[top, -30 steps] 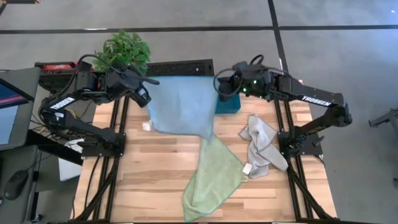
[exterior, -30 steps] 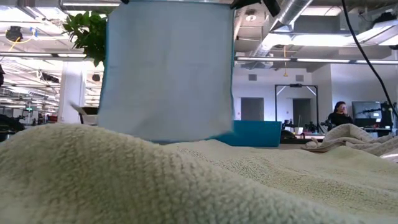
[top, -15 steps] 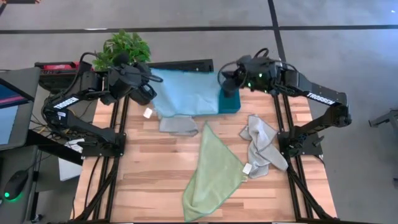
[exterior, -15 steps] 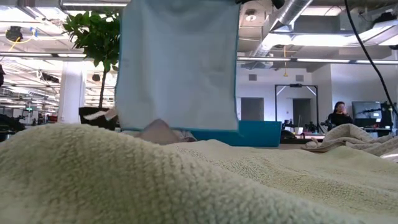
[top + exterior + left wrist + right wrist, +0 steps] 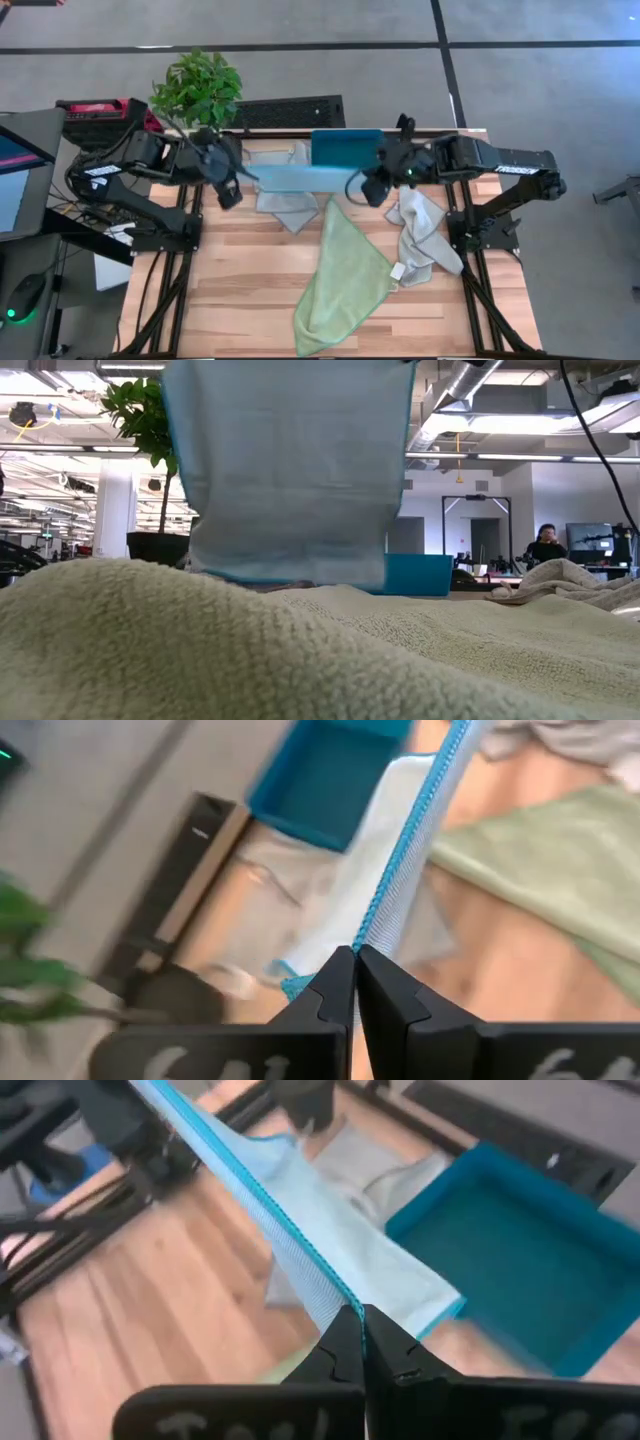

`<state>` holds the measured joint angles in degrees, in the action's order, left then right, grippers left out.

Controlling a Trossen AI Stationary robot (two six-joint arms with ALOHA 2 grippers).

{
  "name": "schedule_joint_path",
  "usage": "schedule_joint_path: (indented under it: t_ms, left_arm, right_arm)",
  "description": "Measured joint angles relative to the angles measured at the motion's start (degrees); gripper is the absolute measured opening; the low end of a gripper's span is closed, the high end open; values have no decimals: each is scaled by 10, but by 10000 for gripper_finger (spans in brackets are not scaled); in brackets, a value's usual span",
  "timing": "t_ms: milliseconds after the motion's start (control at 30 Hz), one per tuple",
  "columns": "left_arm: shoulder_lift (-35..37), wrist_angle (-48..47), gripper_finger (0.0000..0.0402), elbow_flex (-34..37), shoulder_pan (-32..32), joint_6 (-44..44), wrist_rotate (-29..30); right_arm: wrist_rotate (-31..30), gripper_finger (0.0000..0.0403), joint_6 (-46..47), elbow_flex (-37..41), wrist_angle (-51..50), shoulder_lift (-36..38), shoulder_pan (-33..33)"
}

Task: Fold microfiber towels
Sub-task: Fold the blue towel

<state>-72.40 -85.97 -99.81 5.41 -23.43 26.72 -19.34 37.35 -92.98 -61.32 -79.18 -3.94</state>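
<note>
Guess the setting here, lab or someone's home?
Most likely a robotics lab in an open-plan office: exposed ceiling ducts and strip lights, a person seated at monitors, and a wooden workbench on dark framing over grey carpet.

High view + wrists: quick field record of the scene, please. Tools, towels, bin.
left tool: shut on light blue towel, pinching one top corner
right tool: shut on the other top corner
light blue towel: stretched taut between both tools, hanging above the table
light green towel: lying rumpled at the middle front of the table, partly folded over
grey towel: rumpled, under the blue one
second grey towel: crumpled, by the right arm's base
teal bin: at the far edge, looks empty
</note>
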Motion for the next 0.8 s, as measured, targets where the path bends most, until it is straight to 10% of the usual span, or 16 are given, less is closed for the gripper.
schedule_joint_path:
  t_ms: [800]
  left_arm:
    - [-75,136,0,188,301,-383,-152]
  right_arm:
    - [105,4,214,212,162,0,-205]
